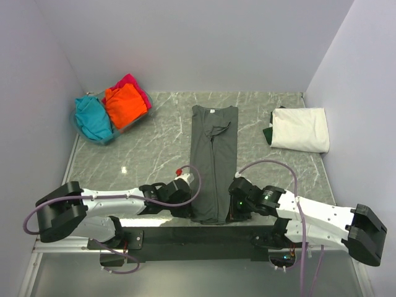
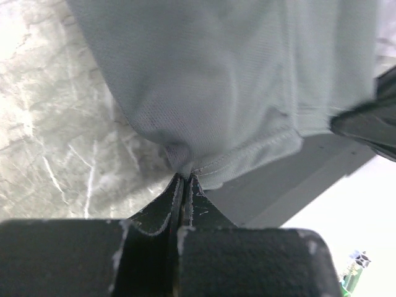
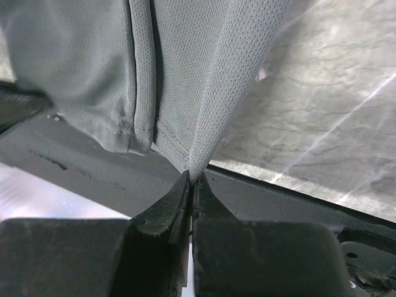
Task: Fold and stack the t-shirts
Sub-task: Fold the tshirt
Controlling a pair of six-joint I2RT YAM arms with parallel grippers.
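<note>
A: Left gripper (image 2: 185, 177) at near edge, clamped on grey shirt (image 1: 213, 154) hem corner. Right gripper (image 3: 193, 177) clamped on the other hem corner.
B: Shirt folded narrow, runs near edge to far edge, centre of worktop (image 1: 154, 148). White shirt (image 1: 301, 129) folded, far-right corner.

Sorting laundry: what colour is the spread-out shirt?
The shirt is dark grey, clearest in the top external view.

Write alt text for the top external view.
The left end effector and right end effector pinch the near hem of a dark grey t-shirt folded lengthwise. Folded white t-shirt at right, basket of shirts at left.
</note>
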